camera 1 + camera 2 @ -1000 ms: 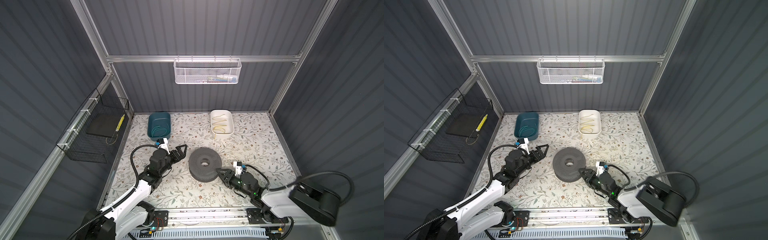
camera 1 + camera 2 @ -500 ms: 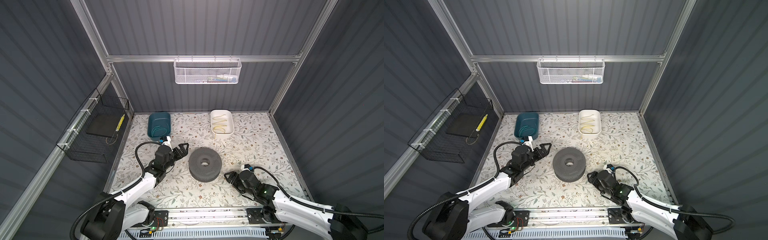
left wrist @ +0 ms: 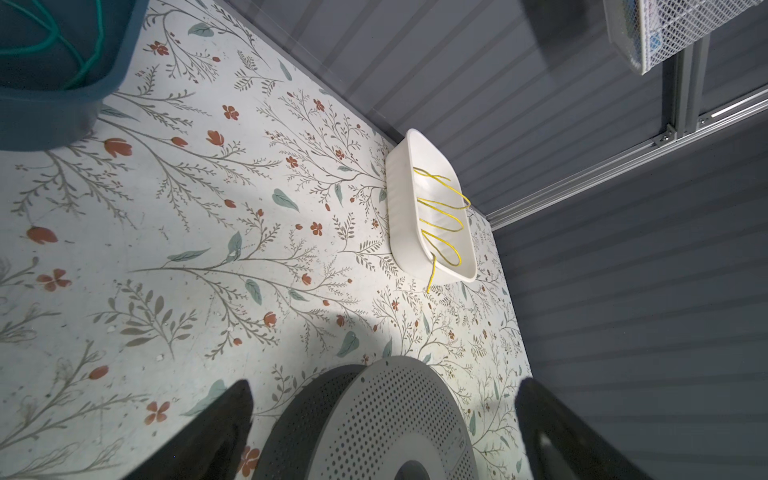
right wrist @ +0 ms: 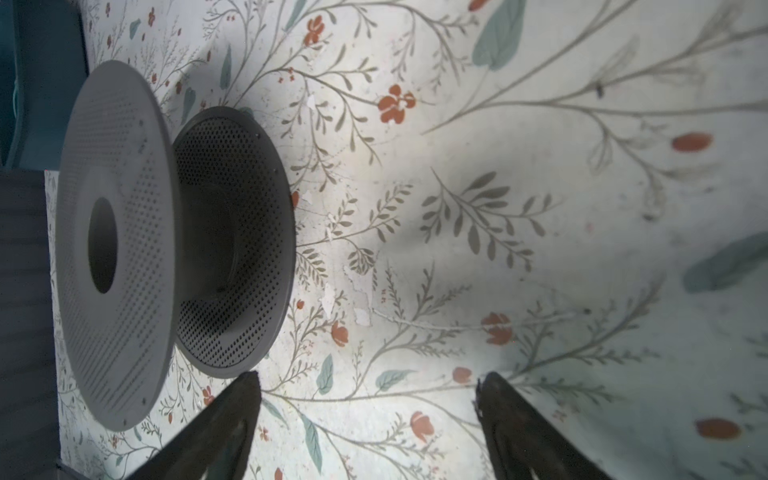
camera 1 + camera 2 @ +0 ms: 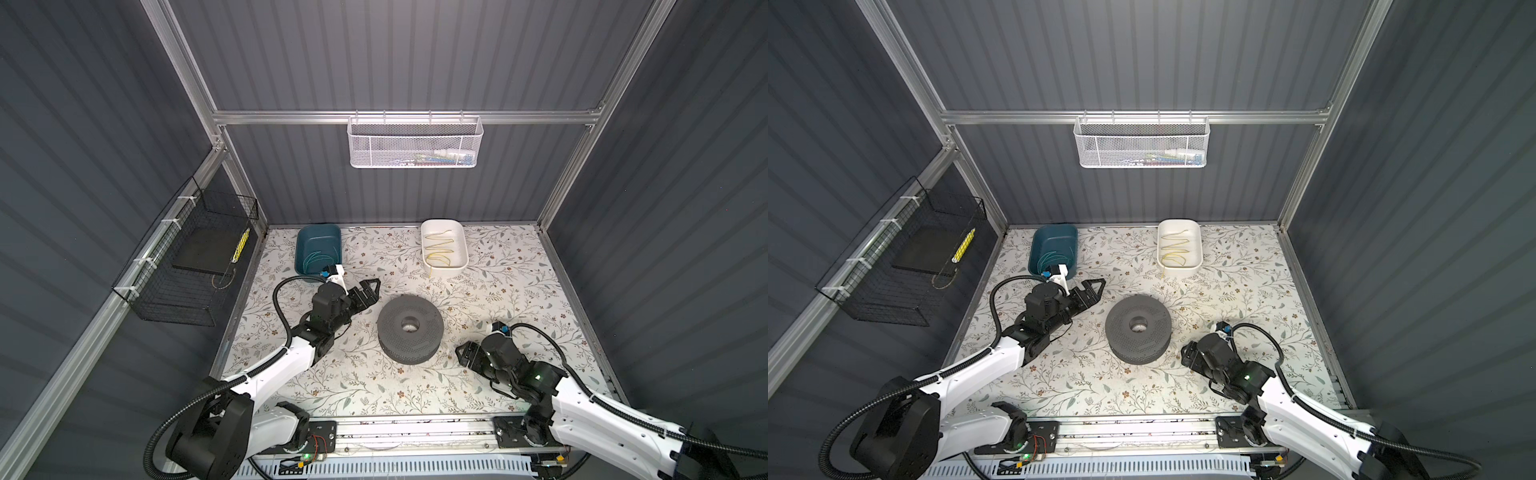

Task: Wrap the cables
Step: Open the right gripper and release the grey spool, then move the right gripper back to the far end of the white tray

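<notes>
The cables are one thin yellow wire [image 5: 441, 248] [image 5: 1176, 248] [image 3: 439, 216], lying in wavy loops in a white tray [image 5: 446, 272] at the back right, with one end hanging over the tray's near rim. A grey perforated spool [image 5: 410, 328] [image 5: 1138, 328] [image 4: 120, 249] lies flat mid-table with nothing wound on it. My left gripper [image 5: 371, 287] [image 3: 384, 384] hovers open just left of the spool, holding nothing. On the spool's right, low over the mat, my right gripper [image 5: 462, 354] [image 4: 368, 376] is open and holds nothing.
A teal bin [image 5: 318, 232] with a teal-green wire [image 5: 316, 259] stands at the back left, just behind my left wrist. A black wire basket [image 5: 187, 257] hangs on the left wall. On the back wall hangs a white mesh basket [image 5: 415, 141].
My right gripper has drawn back from the spool's edge towards the right and its jaws have spread wider. The left gripper has crept slightly towards the back, still open.
</notes>
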